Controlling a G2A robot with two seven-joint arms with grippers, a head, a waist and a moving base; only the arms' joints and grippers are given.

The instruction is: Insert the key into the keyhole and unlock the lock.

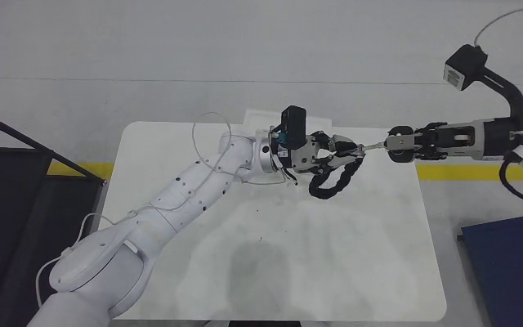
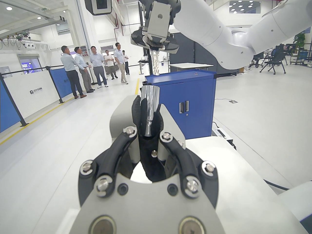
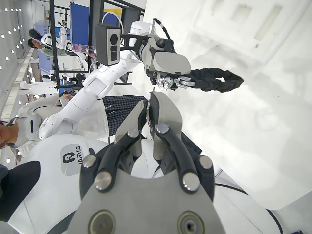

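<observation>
My left gripper (image 1: pixel 331 154) is over the far, right-hand part of the white table, shut on a chrome cylinder lock (image 2: pixel 150 108) whose black sleeved cable loop (image 1: pixel 339 180) hangs beside it. The keyhole face (image 3: pixel 163 83) points toward the other arm. From the right side, my right gripper (image 1: pixel 391 145) is shut on a silver key (image 2: pixel 156 62) by its head. The key blade points at the lock's end, and a small gap separates its tip from the cylinder. In the right wrist view the key (image 3: pixel 149 113) appears edge-on between the fingers (image 3: pixel 160 105).
The white table (image 1: pixel 245 262) lies under both arms. A white foam tray (image 3: pixel 243 18) with rectangular recesses sits at the far edge. A black frame (image 1: pixel 33 155) stands off the table's left side, and a blue cabinet (image 2: pixel 190 91) off its right.
</observation>
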